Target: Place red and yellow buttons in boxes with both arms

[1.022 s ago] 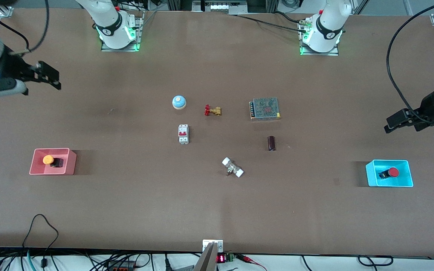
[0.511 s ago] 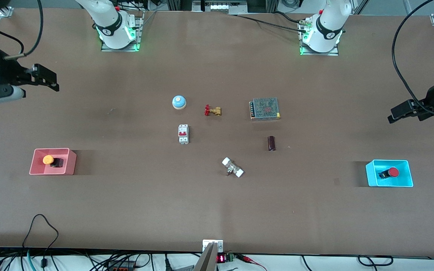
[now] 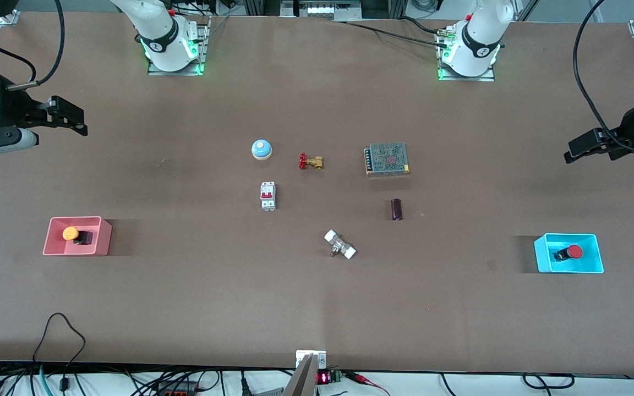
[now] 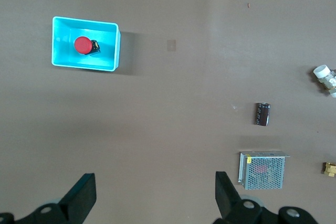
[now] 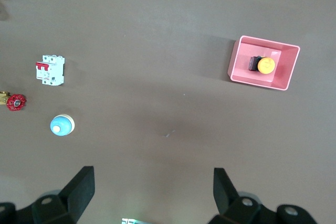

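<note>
The yellow button [image 3: 70,233] lies in the pink-red box [image 3: 53,247] at the right arm's end of the table; both show in the right wrist view, button [image 5: 266,65] in box [image 5: 239,74]. The red button [image 3: 574,252] lies in the cyan-blue box [image 3: 542,261] at the left arm's end; both show in the left wrist view, button [image 4: 82,45] in box [image 4: 107,51]. My right gripper [image 3: 72,118] is open and empty, high over bare table. My left gripper [image 3: 578,149] is open and empty, high over bare table.
Mid-table lie a blue dome, a brass valve with a red handle [image 3: 310,161], a white circuit breaker [image 3: 268,196], a meshed power supply [image 3: 387,158], a dark cylinder [image 3: 397,209] and a white-ended fitting [image 3: 340,245].
Both grippers have stayed high over the table. The buttons and boxes have not moved.
</note>
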Controlling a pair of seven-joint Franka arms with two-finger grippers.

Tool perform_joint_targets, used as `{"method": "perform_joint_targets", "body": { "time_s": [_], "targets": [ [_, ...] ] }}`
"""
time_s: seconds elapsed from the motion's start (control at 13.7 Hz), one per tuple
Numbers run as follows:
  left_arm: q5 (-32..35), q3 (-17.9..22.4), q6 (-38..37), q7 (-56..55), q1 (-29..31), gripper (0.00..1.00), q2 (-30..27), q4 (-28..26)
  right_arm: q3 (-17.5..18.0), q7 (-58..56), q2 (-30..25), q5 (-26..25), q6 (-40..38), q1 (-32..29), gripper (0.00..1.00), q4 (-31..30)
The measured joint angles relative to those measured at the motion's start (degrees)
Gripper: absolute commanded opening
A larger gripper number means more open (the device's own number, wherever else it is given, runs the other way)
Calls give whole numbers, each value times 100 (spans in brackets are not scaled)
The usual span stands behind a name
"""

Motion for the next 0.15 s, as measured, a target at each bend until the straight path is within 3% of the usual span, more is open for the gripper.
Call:
{"method": "perform_joint_targets", "body": {
  "time_s": [0.15],
  "targets": [
    [1, 0, 0, 1, -4, 100, -2, -8, -4, 1, 7, -9, 0, -1, 100, -2]
  ]
}}
